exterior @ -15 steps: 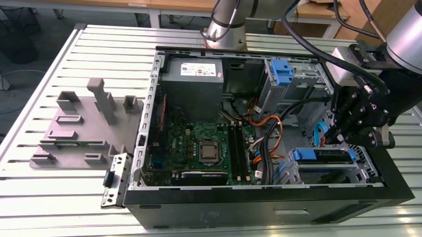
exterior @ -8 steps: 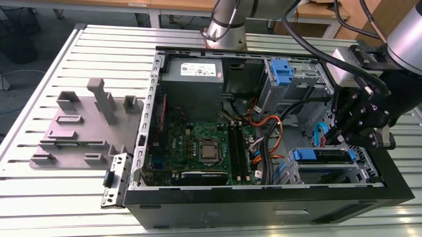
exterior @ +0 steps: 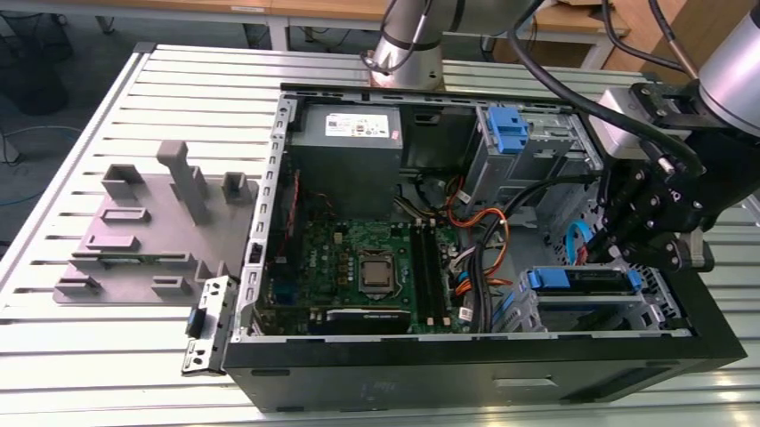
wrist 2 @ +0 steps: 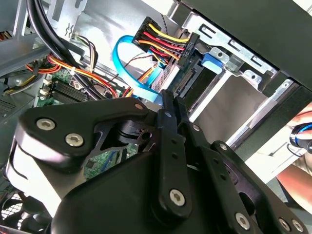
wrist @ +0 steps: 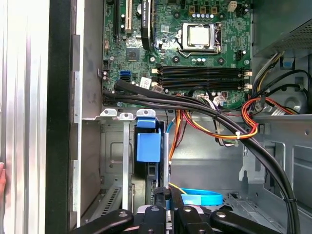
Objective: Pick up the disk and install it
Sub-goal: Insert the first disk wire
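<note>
The disk, silver with blue carrier rails, sits in the drive cage at the near corner of the open computer case, on the exterior view's right. My gripper hangs just above it. In the second wrist view the black fingers are pressed together, and the gripper has nothing between them; its tips are close to the disk's connector edge. The first wrist view shows the gripper beside the disk's blue carrier tab, inside the metal cage.
Red, yellow and black cables and a blue flat cable run close to the cage. The case also holds a grey power supply, the motherboard and a bare blue bracket. A grey fixture lies on the slatted table. A person's hand is beside the case.
</note>
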Tool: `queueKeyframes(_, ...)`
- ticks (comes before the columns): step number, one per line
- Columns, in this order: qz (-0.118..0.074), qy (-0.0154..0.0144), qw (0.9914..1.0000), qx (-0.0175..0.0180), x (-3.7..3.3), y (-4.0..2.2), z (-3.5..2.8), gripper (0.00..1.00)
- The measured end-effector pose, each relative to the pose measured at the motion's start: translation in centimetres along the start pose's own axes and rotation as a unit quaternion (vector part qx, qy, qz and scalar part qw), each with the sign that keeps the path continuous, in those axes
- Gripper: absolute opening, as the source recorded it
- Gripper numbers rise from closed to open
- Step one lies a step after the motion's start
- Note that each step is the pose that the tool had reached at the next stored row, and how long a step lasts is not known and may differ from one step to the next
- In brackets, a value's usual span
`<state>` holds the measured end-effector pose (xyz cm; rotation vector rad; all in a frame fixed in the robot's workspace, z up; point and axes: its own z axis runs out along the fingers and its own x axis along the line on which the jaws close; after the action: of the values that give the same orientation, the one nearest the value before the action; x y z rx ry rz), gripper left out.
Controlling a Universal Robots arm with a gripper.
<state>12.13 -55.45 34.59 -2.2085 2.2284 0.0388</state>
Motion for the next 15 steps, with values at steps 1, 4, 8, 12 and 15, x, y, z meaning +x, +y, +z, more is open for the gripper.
queueKeyframes(1, 0.000, 0.0000, 1.00000, 0.0000, 0.08, 0.00, 0.00, 0.16)
queueKeyframes(4, 0.000, -0.0001, 1.00000, 0.0000, 0.29, 0.00, 0.02, 0.16)
queueKeyframes(8, 0.000, 0.0000, 1.00000, 0.0000, 0.83, 0.01, 0.04, 0.16)
queueKeyframes(12, 0.000, 0.0000, 1.00000, 0.0000, 0.88, 0.01, 0.08, 0.16)
queueKeyframes(15, 0.000, 0.0000, 1.00000, 0.0000, 0.89, 0.01, 0.09, 0.16)
